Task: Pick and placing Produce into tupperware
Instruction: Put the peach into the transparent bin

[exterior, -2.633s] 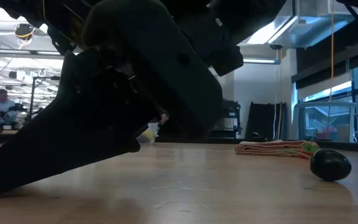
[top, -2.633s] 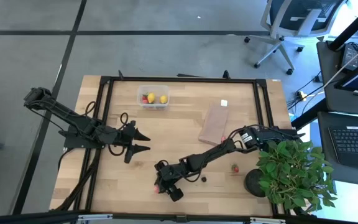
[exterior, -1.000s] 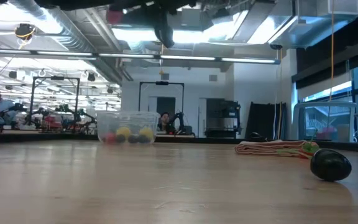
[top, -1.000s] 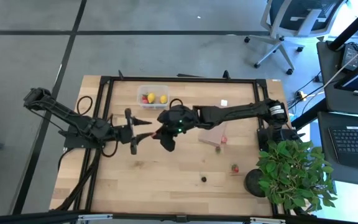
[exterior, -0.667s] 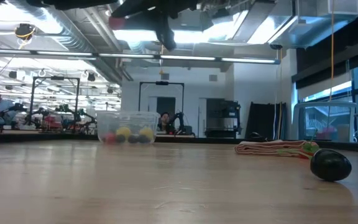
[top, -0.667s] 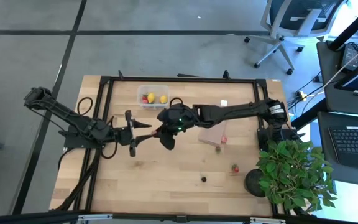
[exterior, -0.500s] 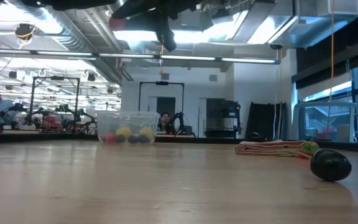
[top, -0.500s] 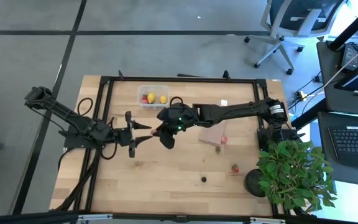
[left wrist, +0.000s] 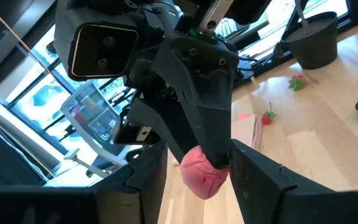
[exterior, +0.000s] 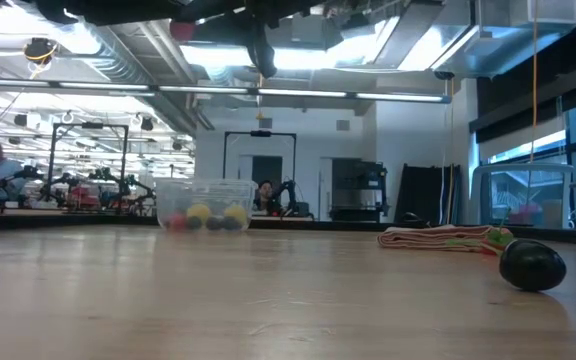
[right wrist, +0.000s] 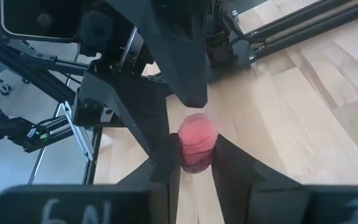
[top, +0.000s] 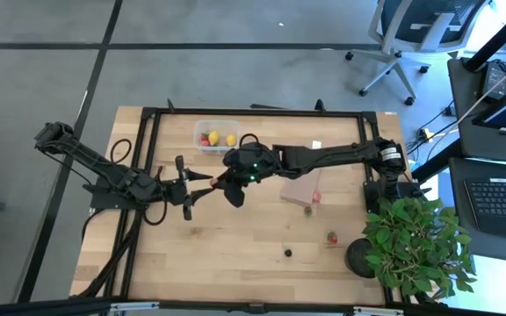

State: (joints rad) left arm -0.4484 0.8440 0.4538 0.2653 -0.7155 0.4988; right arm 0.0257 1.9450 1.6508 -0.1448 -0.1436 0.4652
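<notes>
Two grippers (top: 202, 185), one tupperware (top: 217, 136), perhaps seven fruits (top: 213, 138).

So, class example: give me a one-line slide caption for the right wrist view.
Right gripper holds a pink-red fruit piece between its fingers, facing the left gripper.

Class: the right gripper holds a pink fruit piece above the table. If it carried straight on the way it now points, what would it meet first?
Probably the left gripper. The right gripper, holding the pink fruit piece, points straight at it, jaws nearly tip to tip, though the exact gap is unclear.

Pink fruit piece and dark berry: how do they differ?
The pink fruit piece is gripped in the air by the right gripper; the dark berry lies on the table. The pink fruit piece is pale red, the dark berry near black. Both are outside the tupperware.
</notes>
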